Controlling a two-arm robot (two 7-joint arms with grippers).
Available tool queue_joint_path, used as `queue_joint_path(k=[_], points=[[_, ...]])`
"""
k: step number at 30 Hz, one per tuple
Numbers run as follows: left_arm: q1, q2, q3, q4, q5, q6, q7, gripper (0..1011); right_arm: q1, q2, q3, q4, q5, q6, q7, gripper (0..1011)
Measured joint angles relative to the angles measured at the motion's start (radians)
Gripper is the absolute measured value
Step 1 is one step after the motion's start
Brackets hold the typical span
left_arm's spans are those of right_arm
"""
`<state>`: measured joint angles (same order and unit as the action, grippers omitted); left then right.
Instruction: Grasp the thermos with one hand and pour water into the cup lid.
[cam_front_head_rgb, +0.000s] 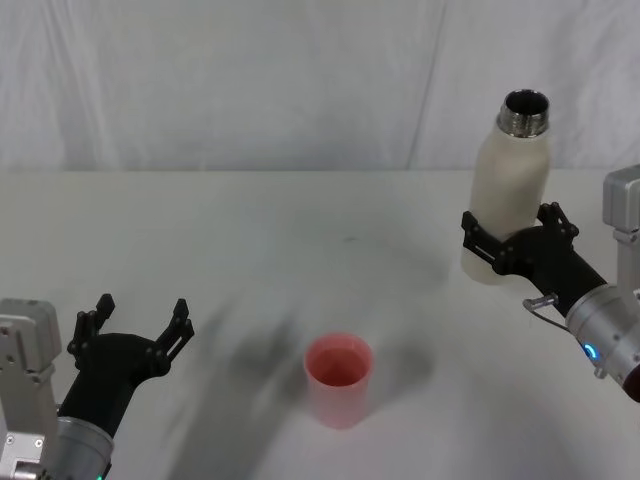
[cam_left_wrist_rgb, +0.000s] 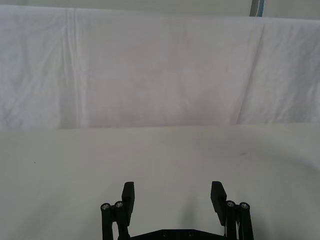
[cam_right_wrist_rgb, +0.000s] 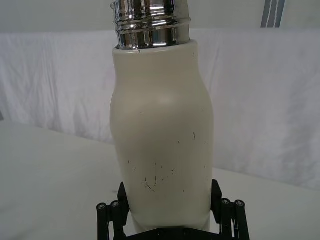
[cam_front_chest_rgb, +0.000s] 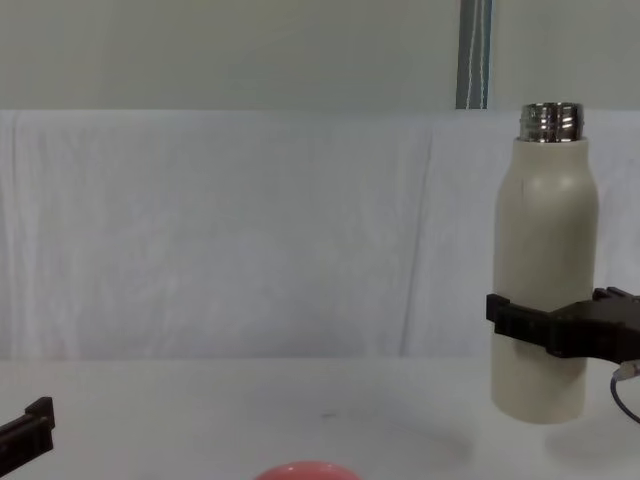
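Table – white, plain, with a white cloth backdrop hanging behind its far edge.

Thermos – cream-white, upright, cap off, steel threaded neck open at top. It sits toward the table's right edge, far side; in the chest view its base looks slightly off the surface, can't confirm. Small dark scuffs on the body in the right wrist view. No logo or readable text on any face shown.

Right gripper – jaws clamped on the thermos's lower body, one finger each side, touching the wall.

Left gripper – near the table's front-left corner, jaws spread wide, nothing between them, hovering over bare table.

Cup lid – pink, upright, open end up, near the front edge around centre, well apart from both the thermos and the left gripper. No markings legible.
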<state>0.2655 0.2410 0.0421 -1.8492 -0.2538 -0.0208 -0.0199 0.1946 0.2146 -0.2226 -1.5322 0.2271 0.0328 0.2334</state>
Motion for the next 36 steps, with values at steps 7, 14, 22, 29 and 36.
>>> queue_joint_path(k=[7,14,22,29,36], points=[[0.000,0.000,0.000,0.000,0.000,0.000,0.000,1001,-0.019,0.017,0.005,-0.035,-0.009,0.005,0.000,961],[0.000,0.000,0.000,0.000,0.000,0.000,0.000,1001,-0.037,0.035,0.008,-0.072,-0.032,0.004,-0.001,961],[0.000,0.000,0.000,0.000,0.000,0.000,0.000,1001,-0.062,0.057,0.005,-0.109,-0.080,0.002,-0.013,961],[0.000,0.000,0.000,0.000,0.000,0.000,0.000,1001,-0.098,0.084,0.003,-0.156,-0.145,0.001,-0.022,961],[0.000,0.000,0.000,0.000,0.000,0.000,0.000,1001,-0.117,0.096,-0.002,-0.177,-0.182,0.004,-0.013,961]])
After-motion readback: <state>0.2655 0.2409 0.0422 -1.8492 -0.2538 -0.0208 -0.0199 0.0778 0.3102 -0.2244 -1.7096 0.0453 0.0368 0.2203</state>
